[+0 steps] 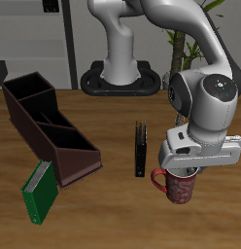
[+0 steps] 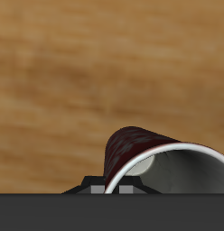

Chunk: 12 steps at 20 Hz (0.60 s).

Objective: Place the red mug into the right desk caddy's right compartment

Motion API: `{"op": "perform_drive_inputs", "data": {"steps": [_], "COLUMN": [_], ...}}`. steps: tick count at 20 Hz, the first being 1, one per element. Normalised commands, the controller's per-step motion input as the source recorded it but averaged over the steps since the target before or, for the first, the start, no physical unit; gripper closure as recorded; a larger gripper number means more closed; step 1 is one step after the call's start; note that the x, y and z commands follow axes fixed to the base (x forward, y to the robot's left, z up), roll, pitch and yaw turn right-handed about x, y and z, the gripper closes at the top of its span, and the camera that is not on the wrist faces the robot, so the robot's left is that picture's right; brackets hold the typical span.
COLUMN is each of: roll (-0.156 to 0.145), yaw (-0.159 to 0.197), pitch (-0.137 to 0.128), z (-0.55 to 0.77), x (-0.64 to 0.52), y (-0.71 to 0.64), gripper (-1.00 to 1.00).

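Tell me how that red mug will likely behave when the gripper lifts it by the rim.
The red mug looks like rigid ceramic, so it probably won't flex. Its glazed wall may be slippery. The gripper sits at one side of the rim, so the mug may tilt once lifted.

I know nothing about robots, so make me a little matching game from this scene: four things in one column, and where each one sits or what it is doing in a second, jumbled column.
Things:
1. red mug
2. right desk caddy
3. green book
4. claw

Places or states:
A. standing on its edge beside the caddy's low slanted end, near the table's front edge
B. directly above the mug, at its rim
C. standing on the table under the claw, outside the caddy
D. long maroon box running from the back of the table toward the front

Pairs: 1-C, 2-D, 3-A, 4-B
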Motion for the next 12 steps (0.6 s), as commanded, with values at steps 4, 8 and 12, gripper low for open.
{"op": "perform_drive_inputs", "data": {"steps": [4,8,12], "roll": [-0.02,-0.011,0.009], "yaw": [-0.014,-0.019,-0.009], "pitch": [-0.091,-0.111,-0.128], "z": [0.7,0.84,0.99], "x": [-0.08,-0.2,-0.37], "y": [-0.18,-0.1,-0.05], "gripper": [1.0,1.0,1.0]}}
